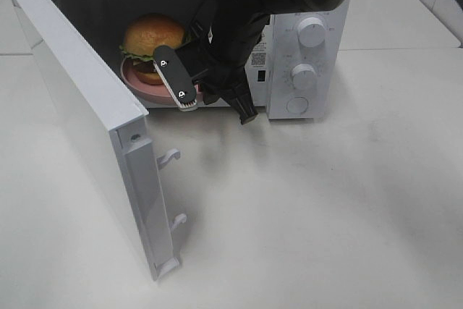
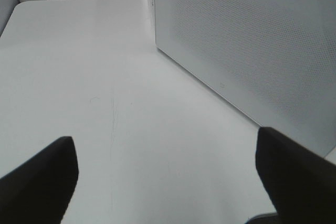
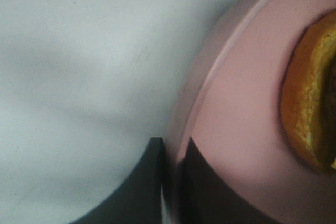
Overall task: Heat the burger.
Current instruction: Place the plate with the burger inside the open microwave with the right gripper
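**Exterior high view.** The microwave (image 1: 304,70) stands with its door (image 1: 72,85) swung wide. The burger (image 1: 152,37) has a glossy domed bun over frilled lettuce and a dark patty. It sits on a smooth pink plate (image 1: 134,77) inside the microwave cavity, near its mouth. The right gripper (image 1: 182,93) is clamped on the plate rim at the cavity opening.
Risk: the pinch is on a thin, slick rim. The plate could tip, or drag outward as the jaws let go, and end up jutting past the opening to foul the door.

**Left wrist view.** The left gripper (image 2: 168,182) is spread wide and empty over the matte table (image 2: 79,77). It is just beside a white, finely dotted panel (image 2: 252,51), probably the outer face of the microwave door.
Risk: a push here while the right arm is in the cavity would swing the door onto that arm.

**Right wrist view.** Dark jaws pinch the plate's raised lip. The bun's edge lies near that lip, so any tilt could slide the burger off.
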